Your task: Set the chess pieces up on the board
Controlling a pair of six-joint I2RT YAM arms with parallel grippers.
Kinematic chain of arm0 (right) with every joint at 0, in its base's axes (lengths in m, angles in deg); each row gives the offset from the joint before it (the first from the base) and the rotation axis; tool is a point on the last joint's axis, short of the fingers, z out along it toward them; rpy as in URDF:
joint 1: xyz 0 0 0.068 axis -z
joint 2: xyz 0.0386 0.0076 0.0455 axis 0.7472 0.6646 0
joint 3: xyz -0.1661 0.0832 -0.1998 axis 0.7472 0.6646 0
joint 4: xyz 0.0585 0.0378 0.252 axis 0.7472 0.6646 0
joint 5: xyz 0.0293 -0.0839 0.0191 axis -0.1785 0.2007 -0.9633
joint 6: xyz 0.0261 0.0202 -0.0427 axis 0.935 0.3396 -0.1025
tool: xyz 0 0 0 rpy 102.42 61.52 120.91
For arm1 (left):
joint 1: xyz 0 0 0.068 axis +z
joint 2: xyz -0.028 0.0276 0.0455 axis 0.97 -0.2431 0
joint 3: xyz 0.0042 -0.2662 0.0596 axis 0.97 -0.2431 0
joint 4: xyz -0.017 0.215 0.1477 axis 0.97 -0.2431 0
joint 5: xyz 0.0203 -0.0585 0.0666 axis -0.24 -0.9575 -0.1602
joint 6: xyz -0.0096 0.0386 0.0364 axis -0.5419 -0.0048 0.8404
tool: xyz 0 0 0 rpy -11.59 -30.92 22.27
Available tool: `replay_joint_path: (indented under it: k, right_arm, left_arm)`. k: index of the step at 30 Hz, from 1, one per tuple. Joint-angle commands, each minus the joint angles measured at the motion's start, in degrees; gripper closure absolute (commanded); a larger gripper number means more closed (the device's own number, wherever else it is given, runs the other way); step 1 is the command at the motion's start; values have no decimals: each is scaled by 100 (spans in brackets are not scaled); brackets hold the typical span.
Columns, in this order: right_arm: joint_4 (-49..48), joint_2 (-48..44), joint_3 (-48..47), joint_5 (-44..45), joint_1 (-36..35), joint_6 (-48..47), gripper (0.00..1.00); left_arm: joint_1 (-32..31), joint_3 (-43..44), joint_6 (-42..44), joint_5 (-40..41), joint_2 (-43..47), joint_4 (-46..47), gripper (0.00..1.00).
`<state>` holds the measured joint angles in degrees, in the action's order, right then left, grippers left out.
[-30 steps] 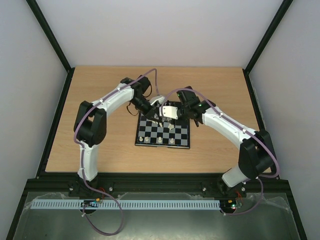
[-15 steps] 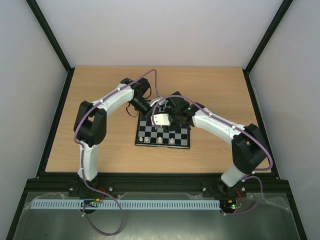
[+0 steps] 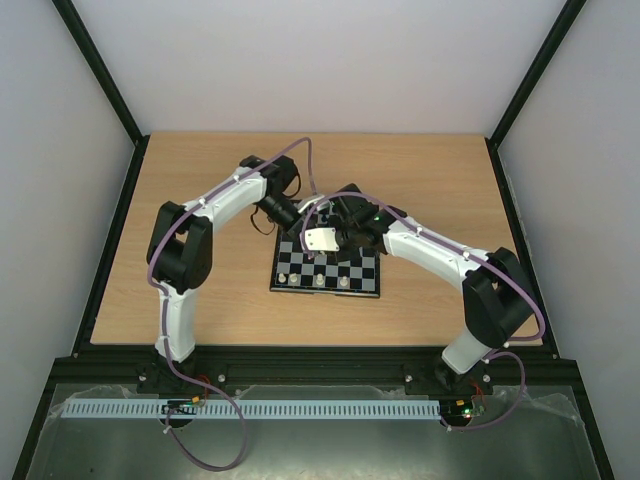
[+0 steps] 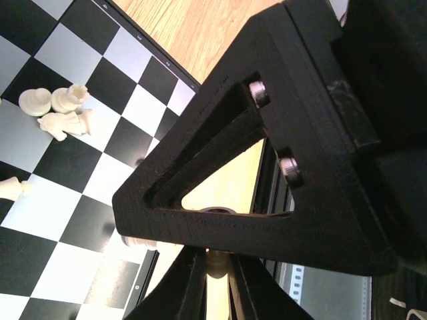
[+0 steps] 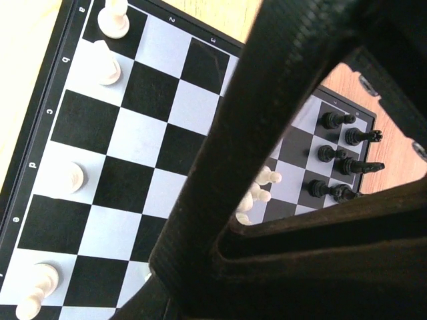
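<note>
The board (image 3: 326, 268) lies mid-table, and both grippers meet over its far left edge. My left gripper (image 3: 299, 222) is shut on a small cream chess piece (image 4: 217, 272), pinched between its fingertips. The right gripper (image 3: 321, 240) hangs close in front of it, and its black triangular finger (image 4: 280, 167) fills the left wrist view. The right gripper's own tips are hidden in its wrist view. Loose cream pieces (image 4: 60, 112) lie tipped on the board. Several cream pieces (image 5: 107, 63) stand along one edge row. Black pieces (image 5: 343, 157) cluster at the opposite edge.
Bare wooden table (image 3: 200, 290) surrounds the board. A black frame rail (image 3: 115, 240) runs along the table's left side and another along the right. The two arms cross closely above the board's far edge.
The right gripper has swung left along the board's far edge, up against the left gripper. The left arm has barely moved and still holds its piece.
</note>
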<state>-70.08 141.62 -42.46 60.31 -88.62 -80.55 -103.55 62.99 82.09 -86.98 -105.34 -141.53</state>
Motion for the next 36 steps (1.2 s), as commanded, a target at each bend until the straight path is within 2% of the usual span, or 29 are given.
replay_joint_path:
  k: [1,3,6,12,15,20,22,29,36]
  right_arm:
    - [211,-114,-16,-23,-76,162,89]
    - [216,-117,-61,26,-76,431,91]
    - [394,-63,-286,75,-70,1044,93]
    - [814,-144,-644,-402,-68,2478,93]
    - [1030,-82,-924,-825,-56,3368,94]
    - [1446,149,-1457,-1715,68,4562,94]
    - [1423,140,-1490,-1930,97,4823,93]
    - [1380,140,-1505,-2014,123,4942,93]
    - [1278,151,-1521,-2055,201,5063,92]
  left_arm:
    - [67,-46,-2,-145,75,-36,87]
    - [112,-65,-102,-66,144,36,73]
    - [293,-229,-181,-38,382,161,62]
    - [980,-1359,-555,-286,1292,1109,59]
    - [1053,-2141,-988,-157,2102,2301,60]
    - [987,-3534,-2284,340,3672,5198,57]
    - [941,-3667,-2478,344,3884,5677,57]
    - [875,-3689,-2874,-233,3756,6047,59]
    - [827,-3620,-2418,-640,3591,5382,61]
